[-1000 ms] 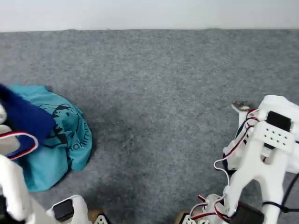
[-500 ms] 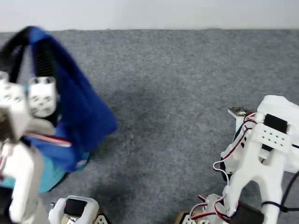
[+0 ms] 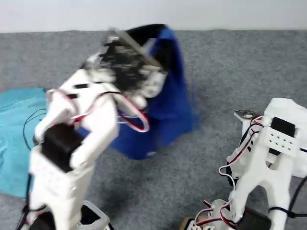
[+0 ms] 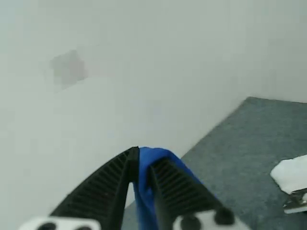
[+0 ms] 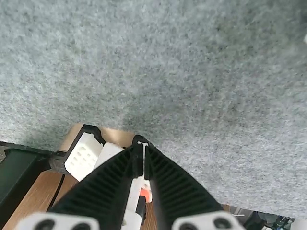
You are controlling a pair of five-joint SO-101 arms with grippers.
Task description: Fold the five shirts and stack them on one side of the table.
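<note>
High view puts your left gripper (image 3: 156, 32) up at about 12 o'clock over the grey mat (image 3: 230, 72), and the left wrist view confirms its jaws are pinched tight on a fold of the blue shirt (image 3: 168, 105). The shirt hangs from them in a bunched drape down toward the middle of the table; you cannot tell from here whether its lowest edge touches the mat. A teal shirt (image 3: 19, 134) lies spread at 9 o'clock, well apart from the drape. Your right gripper (image 5: 140, 143) sits at about 5 o'clock by the near edge, jaws pressed together with nothing between them. By my reading you are at the start of one fold, carrying a shirt out to open mat to lay it down, and no finished stack shows on the table. The next move calls for lowering the blue shirt onto the bare mat between centre and 3 o'clock and letting it trail out flat, not dropping it in a heap. You hold it by one point only, so expect it to land crumpled. Plan to open the right gripper and bring it in to take a second edge and pull the cloth square.
</note>
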